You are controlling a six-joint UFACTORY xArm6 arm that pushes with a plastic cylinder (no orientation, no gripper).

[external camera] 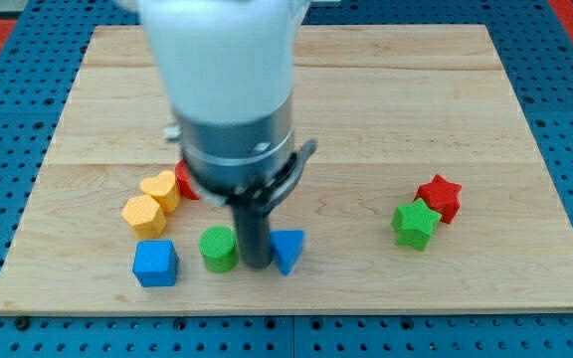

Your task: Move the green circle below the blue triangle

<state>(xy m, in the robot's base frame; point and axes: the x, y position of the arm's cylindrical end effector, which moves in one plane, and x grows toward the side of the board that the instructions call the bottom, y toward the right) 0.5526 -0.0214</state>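
You're watching my tip [257,265] sitting between the green circle [218,249] and the blue triangle [287,251], close to both; no tool here, just a rod. Risk: it could push the circle away from the triangle, toward the blue cube [155,264].

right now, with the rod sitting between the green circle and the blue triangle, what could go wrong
1. My tip stands in the narrow gap between the green circle and the blue triangle; a sideways move could knock the triangle toward the view's right, shifting the target.
2. Pushing the circle toward the view's left may bump the blue cube.
3. The circle sits near the board's bottom edge, so steering it below the triangle leaves little margin.
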